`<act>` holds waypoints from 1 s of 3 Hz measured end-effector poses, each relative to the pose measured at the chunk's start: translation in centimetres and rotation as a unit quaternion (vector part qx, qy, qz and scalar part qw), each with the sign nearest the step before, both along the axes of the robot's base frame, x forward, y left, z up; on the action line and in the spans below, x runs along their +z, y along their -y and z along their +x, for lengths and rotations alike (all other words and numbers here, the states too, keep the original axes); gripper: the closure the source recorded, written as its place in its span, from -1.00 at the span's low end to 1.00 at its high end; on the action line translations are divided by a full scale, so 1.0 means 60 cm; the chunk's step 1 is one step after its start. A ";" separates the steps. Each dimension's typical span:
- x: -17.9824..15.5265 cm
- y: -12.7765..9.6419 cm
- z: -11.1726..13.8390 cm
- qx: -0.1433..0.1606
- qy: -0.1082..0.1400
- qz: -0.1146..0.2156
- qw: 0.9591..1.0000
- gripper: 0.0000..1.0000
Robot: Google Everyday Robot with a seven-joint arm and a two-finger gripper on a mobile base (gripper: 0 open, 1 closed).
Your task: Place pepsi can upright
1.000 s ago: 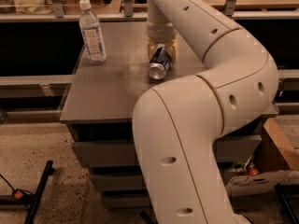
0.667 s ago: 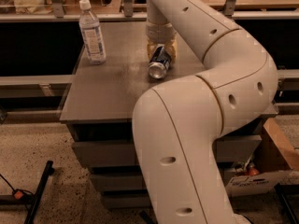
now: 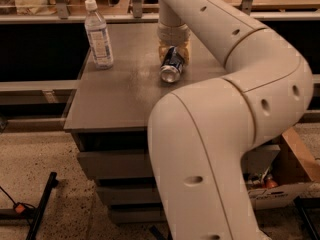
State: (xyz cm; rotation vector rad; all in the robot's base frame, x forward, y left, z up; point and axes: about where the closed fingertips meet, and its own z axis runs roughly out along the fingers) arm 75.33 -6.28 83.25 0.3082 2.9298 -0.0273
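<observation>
The pepsi can (image 3: 171, 67) is dark blue with a silver end. It lies tilted on the grey table (image 3: 120, 94), silver end towards the camera and down-left. My gripper (image 3: 173, 49) comes down from above at the back middle of the table, its pale fingers (image 3: 162, 49) closed around the can's far end. The large white arm (image 3: 235, 84) fills the right side of the view and hides the table's right part.
A clear plastic water bottle (image 3: 98, 35) with a white cap stands upright at the table's back left. Drawers sit under the tabletop. A cardboard box (image 3: 280, 184) is on the floor at the right, and a black stand leg (image 3: 42, 204) at the lower left.
</observation>
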 end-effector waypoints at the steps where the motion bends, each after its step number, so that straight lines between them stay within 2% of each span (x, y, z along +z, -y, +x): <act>1: 0.064 0.045 -0.010 0.041 0.093 -0.003 0.995 1.00; 2: 0.134 0.091 -0.070 0.097 0.173 0.014 0.980 1.00; 3: 0.124 0.104 -0.099 0.132 0.195 0.014 0.972 1.00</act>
